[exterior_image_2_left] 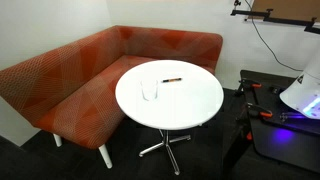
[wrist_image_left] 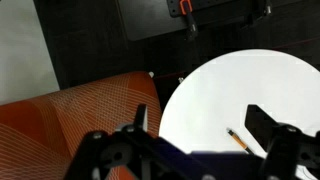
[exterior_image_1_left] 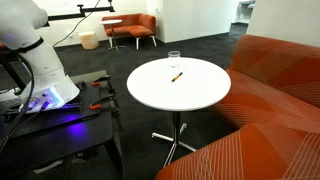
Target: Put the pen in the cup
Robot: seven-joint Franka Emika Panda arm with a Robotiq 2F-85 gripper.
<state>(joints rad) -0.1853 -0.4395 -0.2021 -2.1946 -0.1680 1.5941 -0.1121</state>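
Observation:
The pen (exterior_image_1_left: 176, 76) lies flat on the round white table (exterior_image_1_left: 195, 95), a short way from the clear cup (exterior_image_1_left: 174, 60), which stands upright near the table's edge. Both exterior views show them: the pen (exterior_image_2_left: 172, 80), the cup (exterior_image_2_left: 149, 90) and the table (exterior_image_2_left: 190, 105). In the wrist view my gripper (wrist_image_left: 200, 125) is open and empty, high above the table (wrist_image_left: 240, 90). The pen (wrist_image_left: 238, 139) shows next to the right finger. The cup is mostly hidden behind the right finger in the wrist view. The gripper is not seen in either exterior view.
An orange corner sofa (exterior_image_1_left: 280, 90) wraps round the table's far side (exterior_image_2_left: 60, 80) and shows in the wrist view (wrist_image_left: 80, 115). The robot's base stands on a dark cart (exterior_image_1_left: 50, 115) with orange-handled clamps (wrist_image_left: 185, 8). Another orange sofa (exterior_image_1_left: 135, 28) is far back.

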